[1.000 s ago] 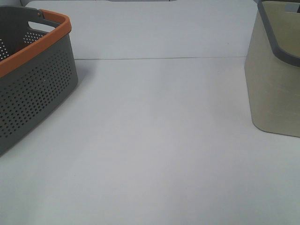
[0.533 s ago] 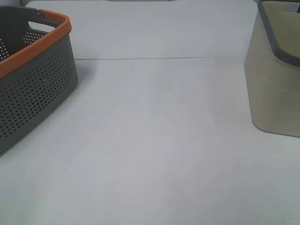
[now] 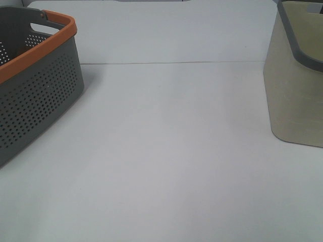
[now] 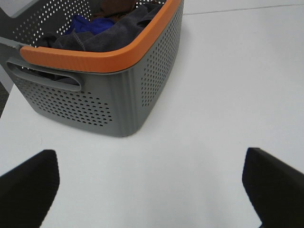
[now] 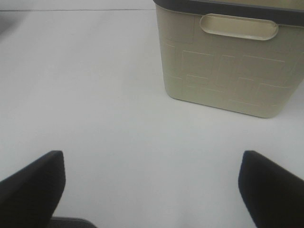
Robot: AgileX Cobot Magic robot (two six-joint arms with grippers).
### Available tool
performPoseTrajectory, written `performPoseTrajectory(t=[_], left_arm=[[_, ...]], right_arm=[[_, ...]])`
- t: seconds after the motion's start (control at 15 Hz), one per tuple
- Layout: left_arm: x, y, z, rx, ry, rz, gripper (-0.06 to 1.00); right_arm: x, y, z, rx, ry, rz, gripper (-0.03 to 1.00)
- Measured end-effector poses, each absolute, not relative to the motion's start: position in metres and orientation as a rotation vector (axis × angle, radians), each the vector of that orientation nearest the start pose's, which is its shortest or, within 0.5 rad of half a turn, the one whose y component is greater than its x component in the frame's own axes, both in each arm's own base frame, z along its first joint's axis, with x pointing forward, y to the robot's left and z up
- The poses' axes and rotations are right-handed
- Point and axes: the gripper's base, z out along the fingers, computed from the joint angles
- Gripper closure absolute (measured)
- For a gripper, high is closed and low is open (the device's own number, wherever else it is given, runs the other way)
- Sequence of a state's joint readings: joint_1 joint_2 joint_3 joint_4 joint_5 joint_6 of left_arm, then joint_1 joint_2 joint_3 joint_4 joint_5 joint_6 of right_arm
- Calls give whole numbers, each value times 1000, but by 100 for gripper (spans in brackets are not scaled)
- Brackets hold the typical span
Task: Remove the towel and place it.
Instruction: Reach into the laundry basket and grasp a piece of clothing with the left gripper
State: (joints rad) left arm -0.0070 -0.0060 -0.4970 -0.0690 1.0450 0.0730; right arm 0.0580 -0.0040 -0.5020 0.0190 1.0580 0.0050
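Observation:
The towel (image 4: 111, 35) is a dark charcoal cloth lying crumpled inside the grey perforated basket with an orange rim (image 4: 118, 95), next to a blue cloth (image 4: 88, 24) and a brown one. The same basket (image 3: 35, 91) stands at the left in the exterior high view, where its contents are hidden. My left gripper (image 4: 152, 190) is open over bare table, a short way in front of the basket. My right gripper (image 5: 152, 190) is open over bare table in front of the beige basket (image 5: 228, 66). Neither gripper shows in the exterior high view.
The beige basket with a dark grey rim (image 3: 298, 80) stands at the right edge of the white table (image 3: 171, 151). A seam (image 3: 171, 62) runs across the table at the back.

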Motion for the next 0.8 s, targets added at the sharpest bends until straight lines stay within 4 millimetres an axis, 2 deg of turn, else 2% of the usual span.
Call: performPoseTrajectory(t=[0.8], left_arm=[[-5,-5,278,71,2023,-35,-5]], right_arm=[[-6,1,278,-55,2035,62,1]])
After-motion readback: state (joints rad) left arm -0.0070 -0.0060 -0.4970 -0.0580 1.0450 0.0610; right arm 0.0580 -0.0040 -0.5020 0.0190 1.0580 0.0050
